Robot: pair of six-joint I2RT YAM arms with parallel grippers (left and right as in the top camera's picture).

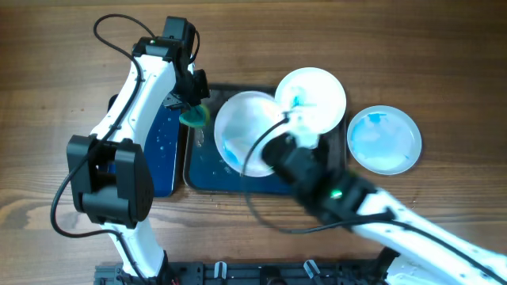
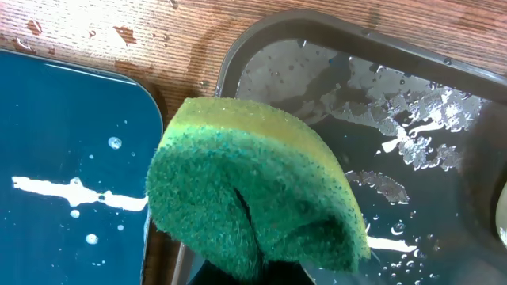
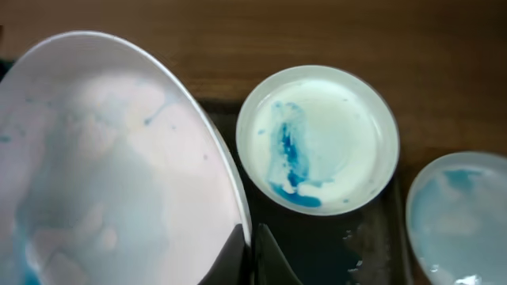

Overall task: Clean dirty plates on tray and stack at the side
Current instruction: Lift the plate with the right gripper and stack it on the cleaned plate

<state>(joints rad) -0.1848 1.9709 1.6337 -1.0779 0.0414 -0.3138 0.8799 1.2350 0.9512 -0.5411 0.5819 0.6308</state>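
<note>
My right gripper (image 1: pixel 273 150) is shut on the rim of a white plate (image 1: pixel 245 131) and holds it tilted above the dark tray (image 1: pixel 207 178); it fills the left of the right wrist view (image 3: pixel 111 166). A second plate (image 1: pixel 313 96) with a blue smear lies on the tray's far right (image 3: pixel 317 138). A third plate (image 1: pixel 384 138), pale blue inside, lies on the table right of the tray (image 3: pixel 459 214). My left gripper (image 1: pixel 190 109) is shut on a green and yellow sponge (image 2: pixel 253 190) over the tray's wet left end (image 2: pixel 356 95).
A smaller glossy blue tray (image 1: pixel 162 150) with water drops lies left of the dark tray, a strip of wood between them (image 2: pixel 55 158). Cables run over the table near both arms. Bare wood lies at the far and near edges.
</note>
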